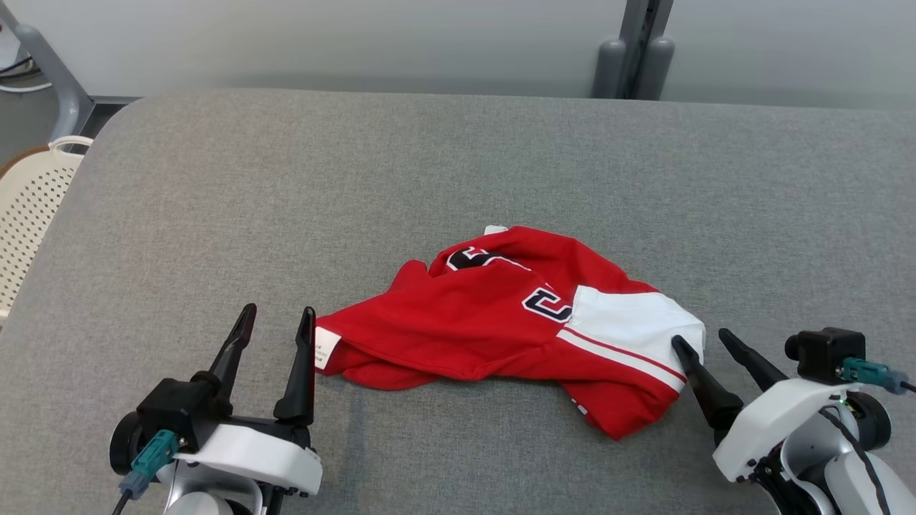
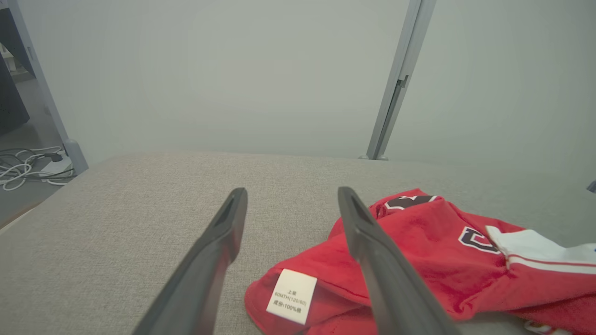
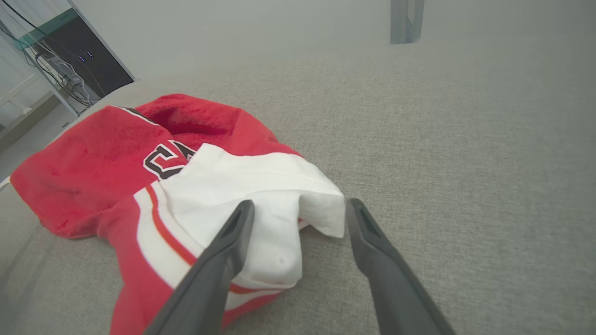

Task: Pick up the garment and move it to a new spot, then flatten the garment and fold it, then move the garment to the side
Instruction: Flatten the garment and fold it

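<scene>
Left claw (image 1: 279, 310) and right claw (image 1: 699, 336) gape, flanking crumpled red garment (image 1: 465, 322).

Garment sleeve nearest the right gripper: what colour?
White sleeve, edged by a red stripe, on a red garment; clearest in right wrist view.

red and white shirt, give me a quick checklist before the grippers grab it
1. left gripper open: ok.
2. right gripper open: ok.
3. red and white shirt held by neither, crumpled on the grey padded surface: ok.
4. white sleeve edge between the right gripper's fingers: ok.
5. hem by the care label between the left gripper's fingers: no.
6. bare surface beyond the shirt for a new spot: ok.
</scene>
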